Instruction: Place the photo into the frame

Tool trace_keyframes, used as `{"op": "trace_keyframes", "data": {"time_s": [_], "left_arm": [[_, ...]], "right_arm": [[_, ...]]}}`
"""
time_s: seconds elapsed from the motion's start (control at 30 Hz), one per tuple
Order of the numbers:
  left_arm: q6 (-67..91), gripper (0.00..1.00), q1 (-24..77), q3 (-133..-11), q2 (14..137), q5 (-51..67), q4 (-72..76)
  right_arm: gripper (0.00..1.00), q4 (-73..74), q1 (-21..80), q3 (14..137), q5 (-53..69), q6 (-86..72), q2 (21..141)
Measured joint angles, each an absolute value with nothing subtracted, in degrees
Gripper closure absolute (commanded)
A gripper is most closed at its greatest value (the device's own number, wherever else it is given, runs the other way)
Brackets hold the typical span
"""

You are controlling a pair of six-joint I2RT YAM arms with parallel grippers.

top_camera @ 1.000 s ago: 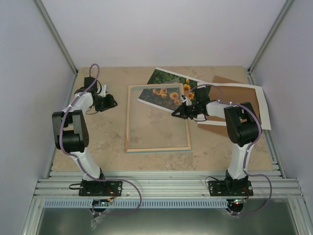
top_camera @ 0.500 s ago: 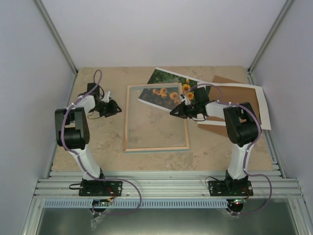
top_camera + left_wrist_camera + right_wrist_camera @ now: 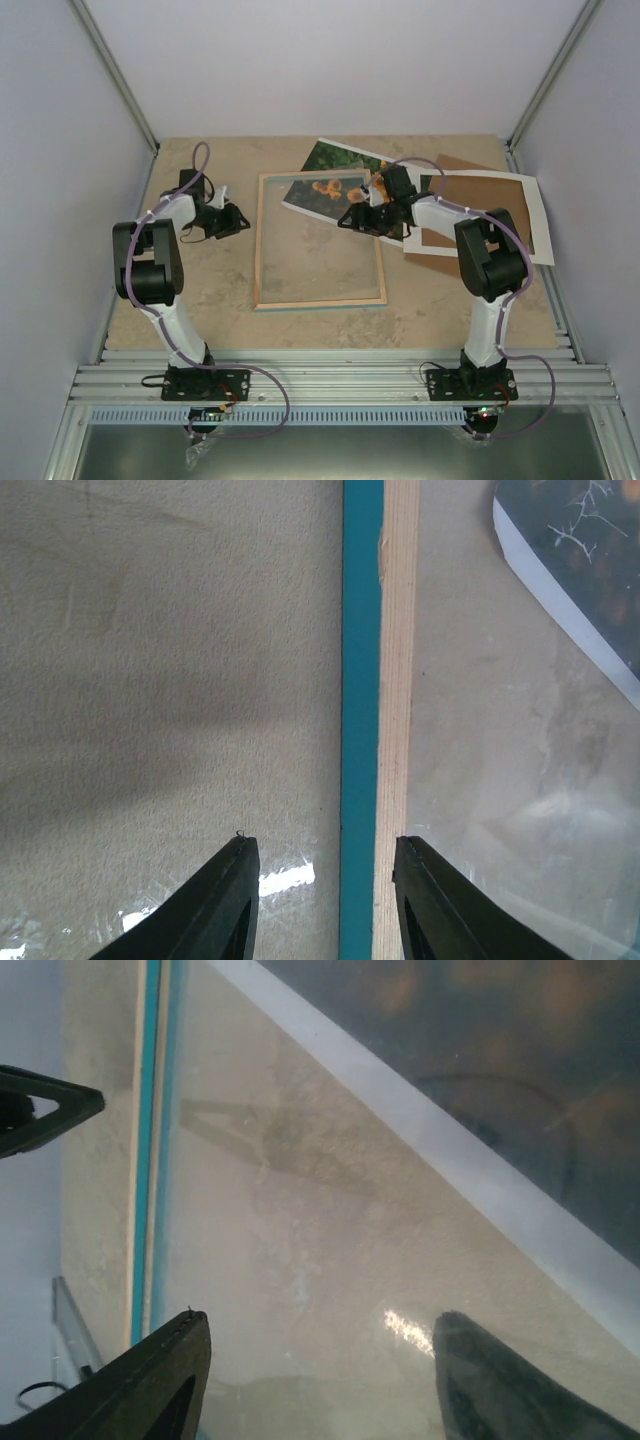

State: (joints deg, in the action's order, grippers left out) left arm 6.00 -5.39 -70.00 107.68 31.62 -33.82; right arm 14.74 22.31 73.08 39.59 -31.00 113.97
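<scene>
From above, a blue-edged frame (image 3: 320, 301) lies flat at the middle of a tan table (image 3: 210, 290). A flower photo (image 3: 335, 160) lies at its far right corner, partly under the clear pane. To the right, a white mat (image 3: 535, 215) rests on a brown backing board (image 3: 475, 195).

The wrist views show the jaws. The left gripper (image 3: 325, 905) stands open over the frame's left rail. The right gripper (image 3: 320, 1380) is spread wide over the pane and holds nothing, with the photo's white edge crossing ahead of it.
</scene>
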Motion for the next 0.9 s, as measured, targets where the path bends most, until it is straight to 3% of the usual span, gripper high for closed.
{"op": "trace_keyframes", "data": {"time_s": [0.37,0.5,0.9], "left_arm": [[6.02,0.60,-5.37,-69.84,107.68,31.57,-33.43],[6.02,0.60,-5.37,-69.84,107.68,31.51,-33.41],[6.02,0.60,-5.37,-69.84,107.66,30.96,-33.41]], "right_arm": [[0.15,25.76,26.59,79.24,24.27,-31.20,113.95],[0.03,27.73,26.94,79.79,20.71,-31.35,113.95],[0.02,30.13,27.16,79.99,15.73,-31.27,113.89]]}}
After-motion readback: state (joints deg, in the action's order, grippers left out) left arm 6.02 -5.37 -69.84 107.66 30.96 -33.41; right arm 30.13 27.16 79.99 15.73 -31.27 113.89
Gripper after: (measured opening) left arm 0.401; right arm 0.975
